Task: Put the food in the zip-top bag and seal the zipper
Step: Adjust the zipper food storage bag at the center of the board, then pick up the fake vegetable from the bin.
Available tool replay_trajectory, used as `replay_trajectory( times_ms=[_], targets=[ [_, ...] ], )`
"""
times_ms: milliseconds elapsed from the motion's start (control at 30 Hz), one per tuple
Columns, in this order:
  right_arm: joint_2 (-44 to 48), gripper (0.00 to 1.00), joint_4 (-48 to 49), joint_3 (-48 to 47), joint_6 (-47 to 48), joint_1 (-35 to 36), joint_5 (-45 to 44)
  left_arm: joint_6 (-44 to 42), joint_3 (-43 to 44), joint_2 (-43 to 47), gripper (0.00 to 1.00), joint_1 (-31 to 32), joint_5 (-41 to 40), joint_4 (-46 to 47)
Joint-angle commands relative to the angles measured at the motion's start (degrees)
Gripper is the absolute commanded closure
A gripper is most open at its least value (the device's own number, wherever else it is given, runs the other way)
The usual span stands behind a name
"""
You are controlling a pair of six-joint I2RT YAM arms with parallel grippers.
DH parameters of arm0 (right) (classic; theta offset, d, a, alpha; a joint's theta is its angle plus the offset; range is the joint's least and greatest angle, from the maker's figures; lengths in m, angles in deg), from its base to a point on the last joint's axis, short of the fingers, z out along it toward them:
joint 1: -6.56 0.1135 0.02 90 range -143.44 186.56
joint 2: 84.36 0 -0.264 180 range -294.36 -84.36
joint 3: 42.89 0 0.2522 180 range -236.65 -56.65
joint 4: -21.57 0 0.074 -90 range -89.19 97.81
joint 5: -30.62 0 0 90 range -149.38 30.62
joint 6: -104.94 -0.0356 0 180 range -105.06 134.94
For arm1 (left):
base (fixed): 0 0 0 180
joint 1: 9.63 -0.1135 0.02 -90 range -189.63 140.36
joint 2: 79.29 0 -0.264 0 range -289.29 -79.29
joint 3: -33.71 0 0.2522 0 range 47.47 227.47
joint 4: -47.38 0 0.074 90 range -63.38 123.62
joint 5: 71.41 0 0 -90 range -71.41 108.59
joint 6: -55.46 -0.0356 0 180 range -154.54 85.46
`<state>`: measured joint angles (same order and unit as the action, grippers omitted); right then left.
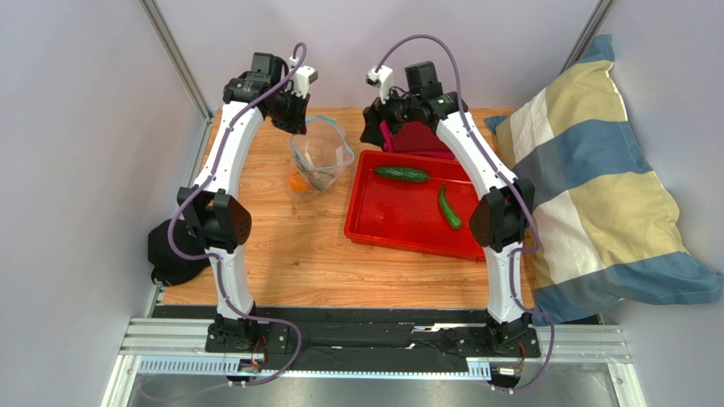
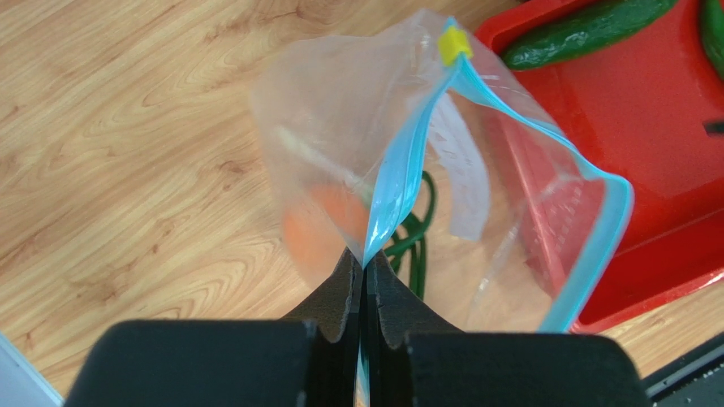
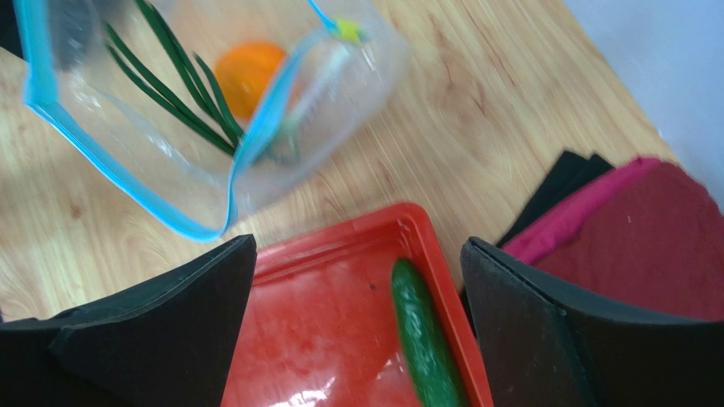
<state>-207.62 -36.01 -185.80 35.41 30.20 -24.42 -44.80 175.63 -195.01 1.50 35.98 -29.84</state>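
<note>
My left gripper (image 2: 365, 263) is shut on the blue zipper (image 2: 399, 178) edge of the clear zip-top bag (image 1: 319, 157) and holds its mouth open above the table. Inside the bag lie an orange fruit (image 3: 248, 75) and green onion (image 3: 174, 80); they also show in the left wrist view (image 2: 327, 222). My right gripper (image 3: 357, 280) is open and empty, above the far left corner of the red tray (image 1: 399, 222). Two long green vegetables lie in the tray, one (image 1: 402, 174) at the back and one (image 1: 449, 208) to the right. Red chili and dark round piece are out of view.
A dark red and pink cloth (image 1: 416, 137) lies behind the tray. A striped pillow (image 1: 586, 186) leans at the table's right side. A black object (image 1: 170, 254) sits off the left edge. A yellow slider (image 2: 455, 42) sits on the zipper.
</note>
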Motion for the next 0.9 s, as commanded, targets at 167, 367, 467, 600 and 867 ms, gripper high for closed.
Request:
replay_trajectory(
  times_ms=[167, 367, 467, 600, 867],
  targets=[
    [1.18, 0.08, -5.93, 5.91, 25.63, -4.13, -6.56, 1.30, 1.48, -0.91, 1.00, 0.11, 2.91, -0.35],
    [-3.55, 0.14, -7.34, 8.56, 35.69, -4.04, -14.39, 1.47, 1.74, -1.44, 1.00, 0.11, 3.88, -0.52],
    [-4.88, 0.17, -8.22, 8.47, 37.45, -3.95, -14.66, 1.30, 1.92, -1.44, 1.00, 0.11, 3.62, -0.61],
    [-5.23, 0.28, -7.26, 10.66, 37.63, -3.43, -14.48, 1.30, 1.92, -1.61, 1.00, 0.11, 3.88, -0.61],
    [-2.95, 0.38, -2.42, 17.42, 37.45, -2.37, -15.62, 1.38, 1.83, -1.61, 1.00, 0.11, 4.06, -0.79]
  ],
)
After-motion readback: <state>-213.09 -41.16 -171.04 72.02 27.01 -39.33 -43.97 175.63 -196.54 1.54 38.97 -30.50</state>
